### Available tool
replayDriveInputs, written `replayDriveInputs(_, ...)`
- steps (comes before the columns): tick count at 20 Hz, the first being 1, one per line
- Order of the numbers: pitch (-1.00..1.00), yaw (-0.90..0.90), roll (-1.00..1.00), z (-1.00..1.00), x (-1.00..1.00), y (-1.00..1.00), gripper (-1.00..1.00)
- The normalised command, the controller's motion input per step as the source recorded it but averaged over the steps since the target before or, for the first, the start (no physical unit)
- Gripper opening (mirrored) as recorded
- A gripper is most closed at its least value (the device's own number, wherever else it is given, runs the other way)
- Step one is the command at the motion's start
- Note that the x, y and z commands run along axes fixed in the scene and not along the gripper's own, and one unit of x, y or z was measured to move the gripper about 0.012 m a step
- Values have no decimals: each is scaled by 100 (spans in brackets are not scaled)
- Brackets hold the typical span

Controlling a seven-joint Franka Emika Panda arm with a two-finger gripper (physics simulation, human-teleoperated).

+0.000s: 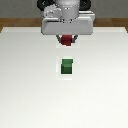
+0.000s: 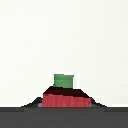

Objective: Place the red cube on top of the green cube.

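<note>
The red cube (image 1: 66, 40) is held between my gripper's fingers (image 1: 66, 39), raised above the white table at the back middle of the exterior view. In the wrist view the red cube (image 2: 66, 98) fills the space between the dark fingertips. The green cube (image 1: 66, 67) sits on the table in front of the gripper, apart from it, near the middle of the exterior view. In the wrist view the green cube (image 2: 63, 80) shows just beyond the red cube. The gripper is shut on the red cube.
The white table (image 1: 25, 90) spans the whole view. A wooden strip (image 1: 15, 22) runs behind its far edge. The robot's body (image 1: 67, 15) stands at the back middle.
</note>
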Motion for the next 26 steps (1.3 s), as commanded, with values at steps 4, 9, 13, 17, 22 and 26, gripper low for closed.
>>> replayDriveInputs(4, 0, 0, 0, -50, 0, 0, -100)
replayDriveInputs(9, 0, 0, 0, -80, 30, 0, -100)
replayDriveInputs(13, 0, 0, 0, -25, 0, 0, -100)
replayDriveInputs(17, 0, 0, 0, 0, 0, 0, 100)
replayDriveInputs(22, 0, 0, 0, 0, 0, 0, 100)
replayDriveInputs(26, 0, 0, 0, 0, 0, 0, 100)
